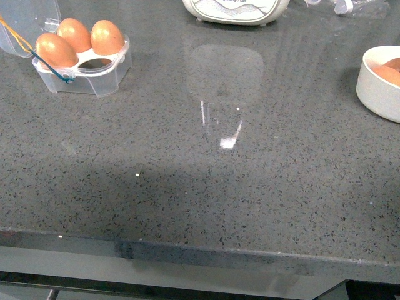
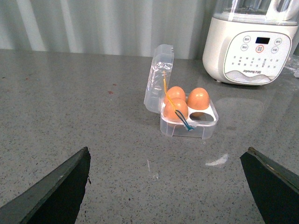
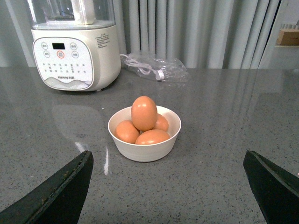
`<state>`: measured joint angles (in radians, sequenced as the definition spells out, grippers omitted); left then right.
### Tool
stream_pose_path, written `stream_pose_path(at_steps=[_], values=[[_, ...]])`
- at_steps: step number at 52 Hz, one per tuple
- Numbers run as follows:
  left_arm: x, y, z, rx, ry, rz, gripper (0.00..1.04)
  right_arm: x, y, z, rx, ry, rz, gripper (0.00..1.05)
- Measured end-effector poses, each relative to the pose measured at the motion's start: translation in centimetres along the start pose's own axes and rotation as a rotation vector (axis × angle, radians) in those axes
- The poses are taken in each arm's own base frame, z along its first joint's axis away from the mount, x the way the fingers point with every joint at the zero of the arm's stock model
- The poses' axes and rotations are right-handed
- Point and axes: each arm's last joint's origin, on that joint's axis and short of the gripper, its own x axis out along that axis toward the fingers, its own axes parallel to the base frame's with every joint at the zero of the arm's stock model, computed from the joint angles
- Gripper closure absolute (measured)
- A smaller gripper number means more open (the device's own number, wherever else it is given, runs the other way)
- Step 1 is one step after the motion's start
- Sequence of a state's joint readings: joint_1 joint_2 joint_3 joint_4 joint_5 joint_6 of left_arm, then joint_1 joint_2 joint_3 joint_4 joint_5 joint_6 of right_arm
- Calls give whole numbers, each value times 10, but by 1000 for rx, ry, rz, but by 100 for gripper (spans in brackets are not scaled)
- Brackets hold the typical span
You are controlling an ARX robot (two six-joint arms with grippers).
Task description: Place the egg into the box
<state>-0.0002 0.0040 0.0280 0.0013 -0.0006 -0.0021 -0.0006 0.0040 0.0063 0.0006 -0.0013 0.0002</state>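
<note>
The clear egg box [image 1: 94,78] stands at the far left of the counter, lid open. It holds three orange-brown eggs; one slot [image 1: 94,62] is empty. It also shows in the left wrist view [image 2: 189,126]. Several eggs lie in a white bowl [image 3: 145,149]; the top egg [image 3: 144,113] sits upright on the others. The bowl [image 1: 375,94] is at the right edge in the front view. My left gripper [image 2: 166,179] is open and empty, well short of the box. My right gripper [image 3: 168,182] is open and empty, short of the bowl. Neither arm shows in the front view.
A white blender base [image 1: 236,10] stands at the back centre; it also shows in the left wrist view [image 2: 250,51] and the right wrist view [image 3: 74,56]. A clear bag with a cable [image 3: 154,67] lies behind the bowl. The counter's front edge [image 1: 200,250] runs across the bottom.
</note>
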Motion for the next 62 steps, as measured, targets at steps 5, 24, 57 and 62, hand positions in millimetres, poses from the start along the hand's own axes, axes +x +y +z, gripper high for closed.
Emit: stream_pose_path(at_steps=[5, 24, 57, 62], values=[[0, 0, 0, 0, 0, 0, 7, 0, 0, 0, 0, 0, 0, 7], [0, 0, 0, 0, 0, 0, 7, 0, 0, 0, 0, 0, 0, 7], [0, 0, 0, 0, 0, 0, 7, 0, 0, 0, 0, 0, 0, 7], [0, 0, 0, 0, 0, 0, 7, 0, 0, 0, 0, 0, 0, 7]])
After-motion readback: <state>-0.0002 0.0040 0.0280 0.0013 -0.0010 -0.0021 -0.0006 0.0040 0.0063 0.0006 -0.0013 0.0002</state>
